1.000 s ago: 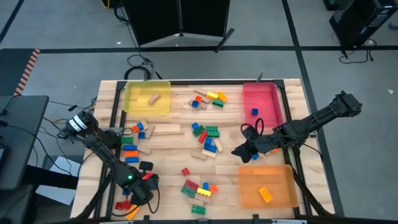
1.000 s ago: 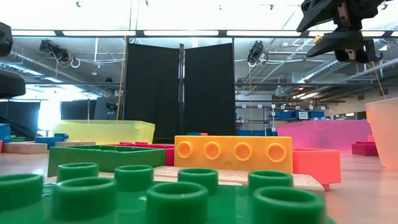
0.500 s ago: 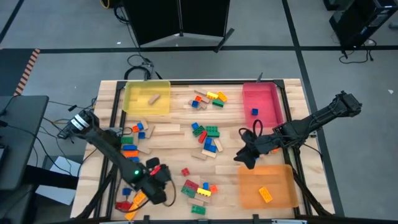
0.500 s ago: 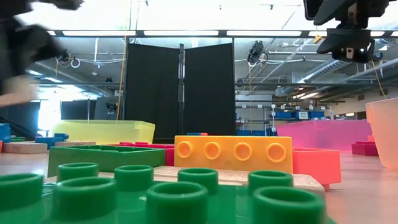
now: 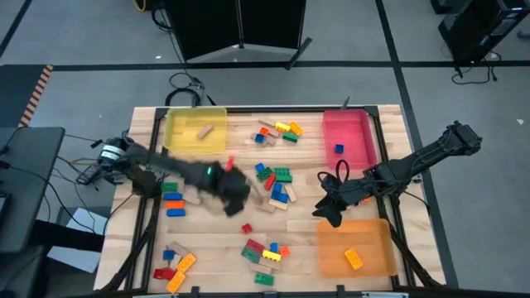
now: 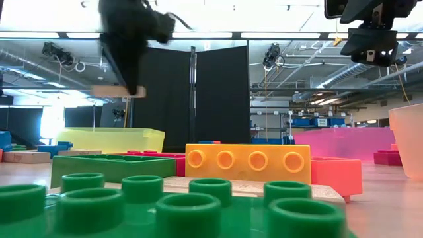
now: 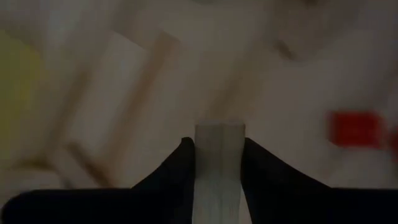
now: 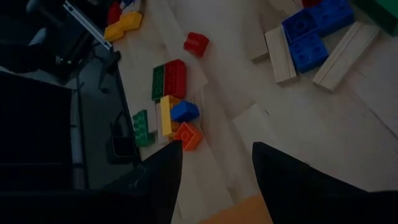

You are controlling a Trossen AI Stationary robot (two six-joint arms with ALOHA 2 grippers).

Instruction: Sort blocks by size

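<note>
My left gripper (image 5: 233,199) is in the air over the middle of the table, shut on a tan wooden block (image 6: 119,91). The block also shows between the fingers in the left wrist view (image 7: 219,155). My right gripper (image 5: 325,209) is open and empty above bare table, between the central pile of bricks (image 5: 273,184) and the orange tray (image 5: 354,247). Its spread fingers show in the right wrist view (image 8: 214,180). More bricks lie flat in a near pile (image 5: 263,251) and at the near left corner (image 5: 174,263). My left gripper pinches the tan wooden block between its two fingers, which sit on its two opposite sides (image 7: 219,143). The fingers come from above, pointing down. The block sits about level at the fingertips (image 6: 119,91), lifted well clear of the table.
A yellow tray (image 5: 196,130) at the far left holds a tan block. A red tray (image 5: 348,136) at the far right holds a blue brick. The orange tray holds an orange brick (image 5: 354,259). Bricks also lie along the left side (image 5: 175,194) and far middle (image 5: 277,132).
My left gripper has swung fast from the near left corner toward the table's far edge and right, to over the middle, and has risen. It carries the tan block, which is now lifted clear.
</note>
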